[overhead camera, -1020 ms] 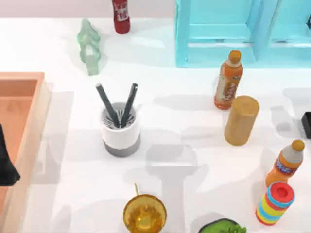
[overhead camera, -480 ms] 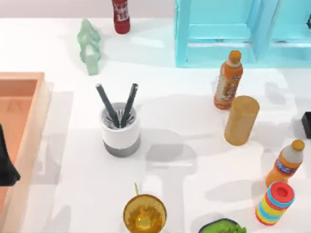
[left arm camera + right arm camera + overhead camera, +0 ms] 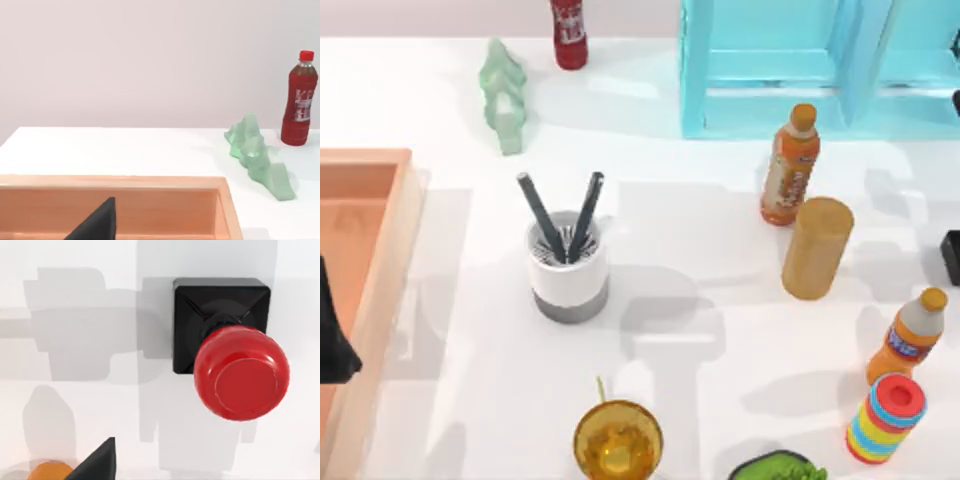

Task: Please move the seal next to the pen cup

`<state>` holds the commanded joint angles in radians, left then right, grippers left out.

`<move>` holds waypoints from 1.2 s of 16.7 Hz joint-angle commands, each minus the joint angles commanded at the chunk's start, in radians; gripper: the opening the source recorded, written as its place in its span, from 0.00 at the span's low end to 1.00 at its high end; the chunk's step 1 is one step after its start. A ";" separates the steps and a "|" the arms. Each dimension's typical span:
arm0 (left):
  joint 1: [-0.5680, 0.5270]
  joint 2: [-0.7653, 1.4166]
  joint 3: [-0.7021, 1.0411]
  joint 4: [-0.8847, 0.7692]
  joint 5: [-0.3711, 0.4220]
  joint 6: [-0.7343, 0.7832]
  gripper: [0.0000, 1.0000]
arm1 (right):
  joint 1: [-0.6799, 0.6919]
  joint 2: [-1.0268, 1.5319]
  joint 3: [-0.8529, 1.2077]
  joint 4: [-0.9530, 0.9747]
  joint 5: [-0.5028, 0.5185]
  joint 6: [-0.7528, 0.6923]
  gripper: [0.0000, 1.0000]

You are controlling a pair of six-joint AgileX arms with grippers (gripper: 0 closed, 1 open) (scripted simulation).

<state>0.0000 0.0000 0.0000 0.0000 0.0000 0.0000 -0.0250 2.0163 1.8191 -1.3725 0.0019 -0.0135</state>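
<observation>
The seal (image 3: 224, 347) is seen from directly above in the right wrist view, upright on the white worktop (image 3: 720, 300), red knob over black square base. In the top view its black base (image 3: 951, 256) is cut by the right edge, right of the tan wooden cylinder (image 3: 815, 247) and well apart from the pen cup (image 3: 567, 268), which stands left of centre with two dark pens. A dark part of the left arm (image 3: 332, 335) is seen at the left edge over the wooden tray (image 3: 380, 260). For both grippers, whether the fingers are open or closed cannot be told.
</observation>
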 joint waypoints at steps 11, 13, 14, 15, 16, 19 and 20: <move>0.000 0.000 0.000 0.000 0.000 0.000 1.00 | -0.003 0.057 -0.305 0.363 0.000 0.004 1.00; 0.000 0.000 0.000 0.000 0.000 0.000 1.00 | -0.003 0.059 -0.314 0.371 0.000 0.004 1.00; 0.000 0.000 0.000 0.000 0.000 0.000 1.00 | -0.003 0.059 -0.314 0.371 0.000 0.004 1.00; 0.000 0.000 0.000 0.000 0.000 0.000 1.00 | -0.003 0.059 -0.314 0.371 0.000 0.004 1.00; 0.000 0.000 0.000 0.000 0.000 0.000 1.00 | -0.003 0.059 -0.314 0.371 0.000 0.004 0.92; 0.000 0.000 0.000 0.000 0.000 0.000 1.00 | -0.003 0.059 -0.314 0.371 0.000 0.004 0.70; 0.000 0.000 0.000 0.000 0.000 0.000 1.00 | -0.003 0.059 -0.314 0.371 0.000 0.004 0.62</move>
<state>0.0000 0.0000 0.0000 0.0000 0.0000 0.0000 -0.0276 2.0757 1.5056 -1.0012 0.0023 -0.0099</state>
